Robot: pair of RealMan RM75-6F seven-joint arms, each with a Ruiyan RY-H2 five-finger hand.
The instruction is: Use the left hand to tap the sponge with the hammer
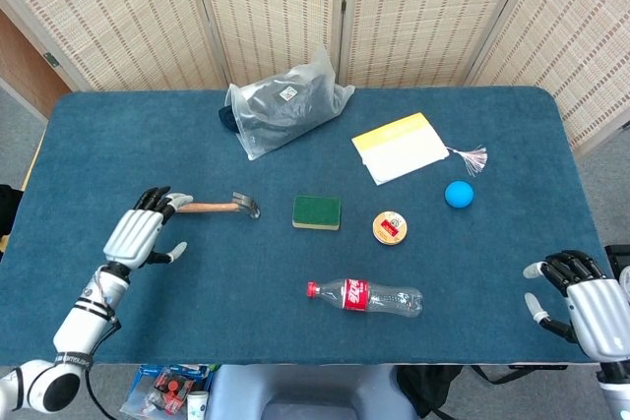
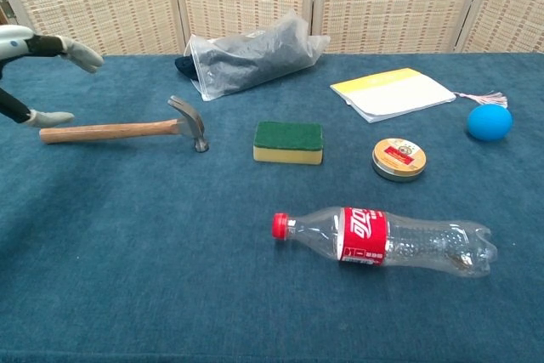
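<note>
Two hands show in our head view. Our left hand (image 1: 141, 236) hangs over the far-left end of the hammer's (image 1: 219, 207) wooden handle, with its fingers (image 1: 155, 200) spread wide and nothing in it. In the chest view we see its fingers and thumb at the left edge, above the handle end, and we cannot tell if they touch the wood. Our right hand (image 1: 592, 300) sits at the near right corner of the blue surface (image 1: 197, 292), fingers loosely curled and apart, holding nothing.

The hammer lies flat, its metal head pointing right toward the sponge (image 1: 316, 211). The sponge sits in the middle of the surface, green side up, just right of the hammer head but not touching it.

A round tin (image 1: 390, 227) is right of the sponge, and a blue ball (image 1: 459, 194) is farther right. A plastic bottle (image 1: 366, 296) lies on its side near us. A clear bag (image 1: 285, 105) and a yellow notebook (image 1: 401, 147) lie on the far side.
</note>
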